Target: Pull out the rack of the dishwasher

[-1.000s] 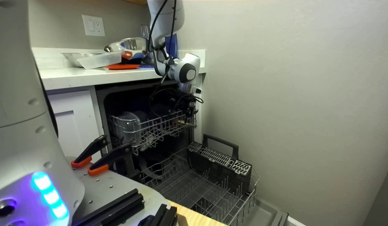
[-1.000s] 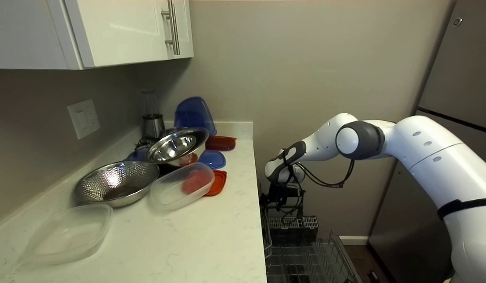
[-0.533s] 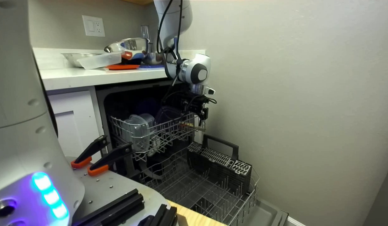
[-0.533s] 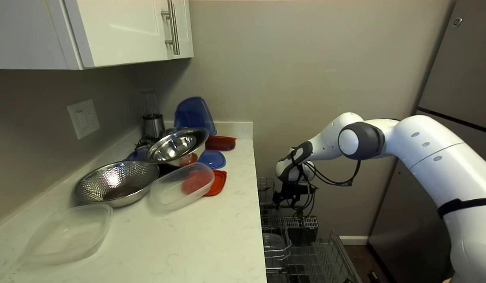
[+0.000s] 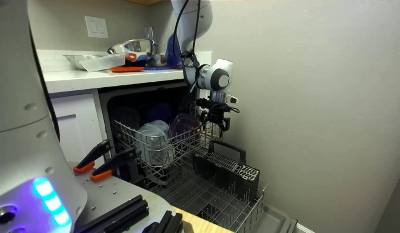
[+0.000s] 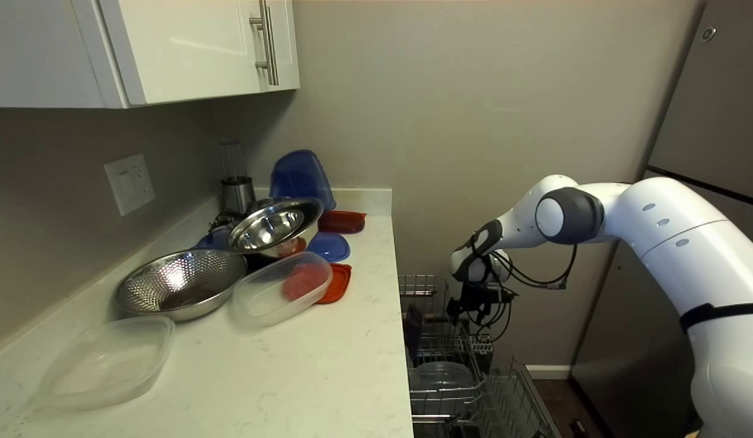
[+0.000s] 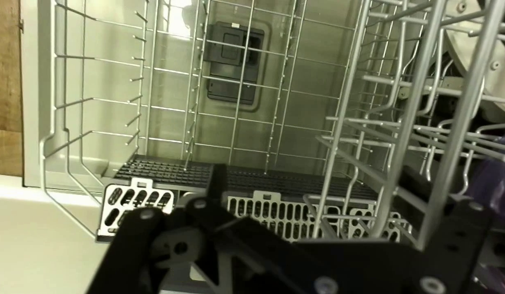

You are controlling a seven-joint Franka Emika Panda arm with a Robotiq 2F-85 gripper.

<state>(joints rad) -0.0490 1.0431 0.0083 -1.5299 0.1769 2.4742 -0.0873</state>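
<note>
The rack (image 5: 187, 132) is a silvery wire basket, part way out of the dishwasher (image 5: 104, 106) at its upper level. It holds clear containers (image 5: 153, 139) and a dark purplish one (image 5: 183, 124). It also shows in an exterior view (image 6: 446, 389) beside the counter. My gripper (image 5: 215, 124) points down at the rack's front far corner, also in an exterior view (image 6: 469, 313). In the wrist view my gripper (image 7: 314, 173) has its fingers wide apart. One finger (image 7: 216, 183) is outside the rack (image 7: 411, 110); the other shows dark behind its wires. Exact contact is hidden.
Below, the darker lower rack (image 5: 219, 197) is out over the open door (image 5: 274, 220), with a handled cutlery basket (image 5: 229, 165). A wall (image 5: 300, 97) stands close beside the arm. The counter (image 5: 122, 77) overhangs the dishwasher and carries bowls and plastic containers.
My gripper has moved outward from the dishwasher, rightward in both exterior views. The rack has slid out with it, bringing its containers into fuller view.
</note>
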